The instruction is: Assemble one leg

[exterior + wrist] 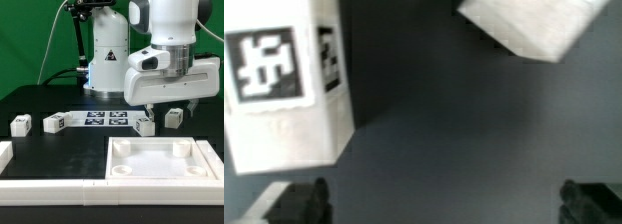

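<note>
Several small white legs with black-and-white tags lie on the black table: two at the exterior view's left (20,124) (54,122), and two further right (145,124) (174,117). The large white tray-like top (160,160) lies in front at the right. My gripper (168,104) hangs above the two right legs, a little off the table. In the wrist view my gripper (441,203) is open and empty, its dark fingertips (295,200) wide apart. One tagged leg (287,85) lies just beyond one fingertip, and a corner of another white leg (526,25) shows farther off.
The marker board (103,119) lies between the left and right legs. A white rail (50,186) runs along the table's front edge and up the exterior view's left side. The robot base (105,60) stands behind.
</note>
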Controlling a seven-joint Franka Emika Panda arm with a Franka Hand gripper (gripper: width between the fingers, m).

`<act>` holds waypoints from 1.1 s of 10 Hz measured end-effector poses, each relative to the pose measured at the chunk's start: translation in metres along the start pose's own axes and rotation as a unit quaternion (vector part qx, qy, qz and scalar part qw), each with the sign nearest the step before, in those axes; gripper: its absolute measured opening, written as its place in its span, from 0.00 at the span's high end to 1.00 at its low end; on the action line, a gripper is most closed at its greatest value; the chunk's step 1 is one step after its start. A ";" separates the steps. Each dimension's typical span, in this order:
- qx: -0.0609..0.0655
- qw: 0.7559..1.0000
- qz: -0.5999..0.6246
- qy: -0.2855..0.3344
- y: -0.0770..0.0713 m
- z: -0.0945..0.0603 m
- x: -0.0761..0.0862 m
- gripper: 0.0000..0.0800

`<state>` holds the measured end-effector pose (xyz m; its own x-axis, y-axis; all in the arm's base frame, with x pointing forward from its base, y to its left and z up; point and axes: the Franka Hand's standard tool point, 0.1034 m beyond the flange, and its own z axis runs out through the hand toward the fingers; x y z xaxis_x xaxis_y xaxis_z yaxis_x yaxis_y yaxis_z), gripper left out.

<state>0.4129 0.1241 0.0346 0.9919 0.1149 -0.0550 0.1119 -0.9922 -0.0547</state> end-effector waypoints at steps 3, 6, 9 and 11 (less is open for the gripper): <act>0.010 0.984 0.178 0.000 -0.005 0.004 -0.019 0.19; 0.008 0.970 0.241 -0.019 -0.012 0.013 -0.043 0.19; 0.009 0.973 0.230 -0.027 -0.011 0.013 -0.042 0.19; 0.010 0.971 0.212 -0.107 -0.007 0.014 -0.049 0.19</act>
<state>0.3623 0.1264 0.0237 0.9133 -0.2934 -0.2826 -0.3063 -0.9519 -0.0016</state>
